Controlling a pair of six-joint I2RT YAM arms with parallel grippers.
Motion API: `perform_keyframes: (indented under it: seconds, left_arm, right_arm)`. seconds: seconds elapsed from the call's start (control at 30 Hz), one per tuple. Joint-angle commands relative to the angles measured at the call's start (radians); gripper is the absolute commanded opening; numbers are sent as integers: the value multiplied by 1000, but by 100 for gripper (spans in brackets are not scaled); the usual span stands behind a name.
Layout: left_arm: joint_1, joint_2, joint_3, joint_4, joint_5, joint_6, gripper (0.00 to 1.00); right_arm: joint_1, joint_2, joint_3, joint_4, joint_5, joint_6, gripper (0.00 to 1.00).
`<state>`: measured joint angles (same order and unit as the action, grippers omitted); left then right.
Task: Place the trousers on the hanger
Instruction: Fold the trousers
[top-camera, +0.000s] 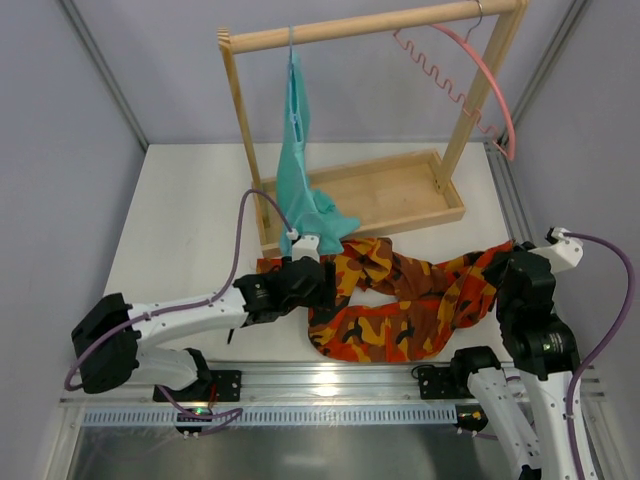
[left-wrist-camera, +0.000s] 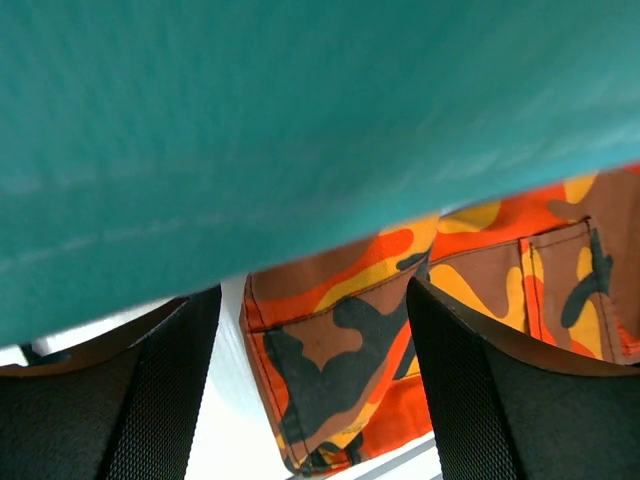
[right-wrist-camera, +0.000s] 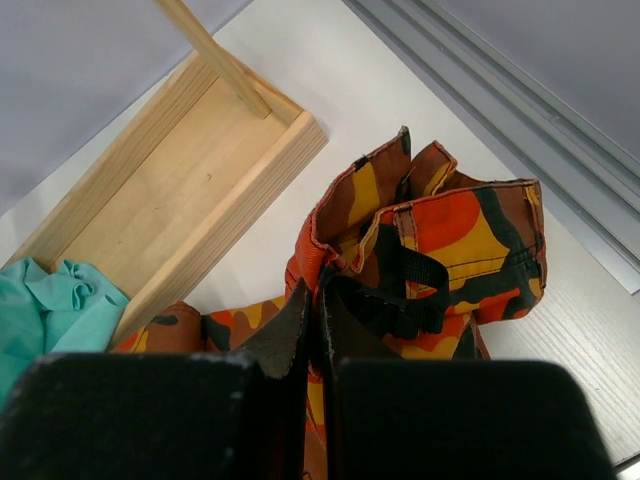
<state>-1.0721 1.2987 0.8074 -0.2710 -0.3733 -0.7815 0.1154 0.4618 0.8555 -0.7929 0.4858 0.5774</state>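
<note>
1. Lying crumpled on table (top-camera: 180, 220), trousers (top-camera: 400, 300) run left–right before rack tray (top-camera: 420, 218); waistband end at right.
2. L gripper (left-wrist-camera: 312, 300): fingers wide apart, empty, above cloth; teal garment (left-wrist-camera: 300, 120) hides most.
3. R gripper (right-wrist-camera: 312, 310): closed tight at waistband; hold unclear.

left tool (left-wrist-camera: 312, 300): jaws apart | right tool (right-wrist-camera: 318, 300): jaws closed

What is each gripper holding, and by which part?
The right gripper pinches the trousers at the waistband edge. The left gripper is open over them, holding nothing.
</note>
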Motion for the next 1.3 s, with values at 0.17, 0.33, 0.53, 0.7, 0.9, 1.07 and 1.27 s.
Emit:
perform_keyframes:
  seconds: [0.17, 0.33, 0.53, 0.7, 0.9, 1.07, 1.27]
  left_arm:
    - [1, 48, -80, 133, -33, -74, 72]
    - [1, 39, -82, 67, -79, -137, 8]
    - [-3, -246, 67, -570, -364, -360, 0]
    - [-6, -601, 105, -784, -473, -482, 0]
    - [-6, -746, 284, -985, -597, -512, 0]
    - [-6, -725, 479, -1123, -653, -502, 0]
    - [-6, -665, 622, -1261, -713, -518, 0]
  right_arm:
    - [-5, -12, -18, 72, -10, -31, 4]
    - [-3, -5, -47, 81, 5, -19, 4]
    - [-5, 37, 57, -28, 152, 12, 4]
    - [-5, 32, 171, -106, 134, 44, 4]
    - [-5, 5, 324, -97, 33, 93, 4]
    - [-3, 17, 518, -65, 19, 93, 4]
    - [-5, 61, 643, -45, 60, 53, 4]
